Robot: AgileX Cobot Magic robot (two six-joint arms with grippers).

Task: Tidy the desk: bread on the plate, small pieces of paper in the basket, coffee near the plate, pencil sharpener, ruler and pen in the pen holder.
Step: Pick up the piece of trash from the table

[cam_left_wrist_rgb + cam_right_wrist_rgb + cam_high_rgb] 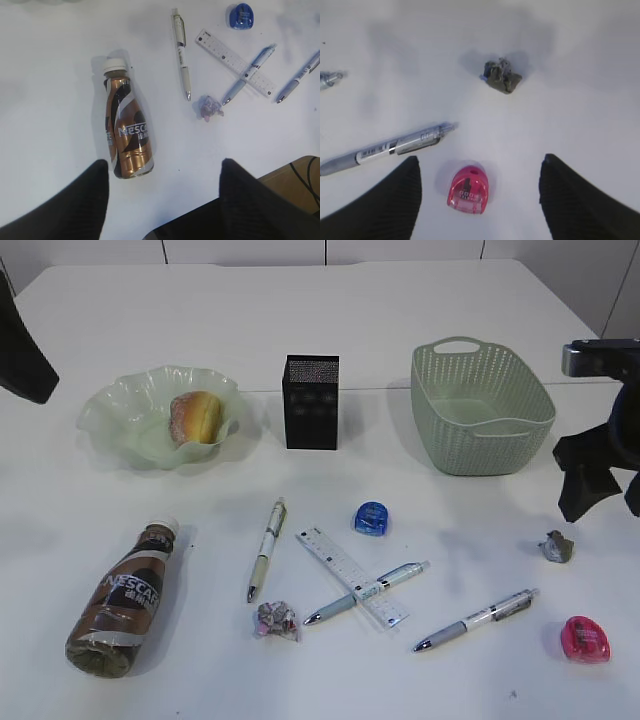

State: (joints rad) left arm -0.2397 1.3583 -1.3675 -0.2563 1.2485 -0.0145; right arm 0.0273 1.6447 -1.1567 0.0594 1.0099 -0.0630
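You're looking at a plain white worktop (330,320) with a seam across it and pale wall panels behind. At the back, the bread (195,417) already sits in the wavy green plate (120,410); the black mesh pen holder (311,401) stands at centre, and the green basket (480,405) is to its right.

In front, the coffee (125,600) lies on its side at the left. One pen (266,548) lies near it, the ruler (350,574) has a second pen (366,593) crossing it, and a third pen (478,619) lies further right. A blue pencil sharpener (371,518) sits just beyond the ruler; a red pencil sharpener (585,638) is at the far right. One paper scrap (276,620) lies by the crossed pen, another paper scrap (557,546) near the right edge.

Your left hand (164,172) is spread wide and empty, above the coffee bottle's base. Your right hand (480,170) is wide apart too, holding nothing, with the red sharpener between its fingers (395,200) below.
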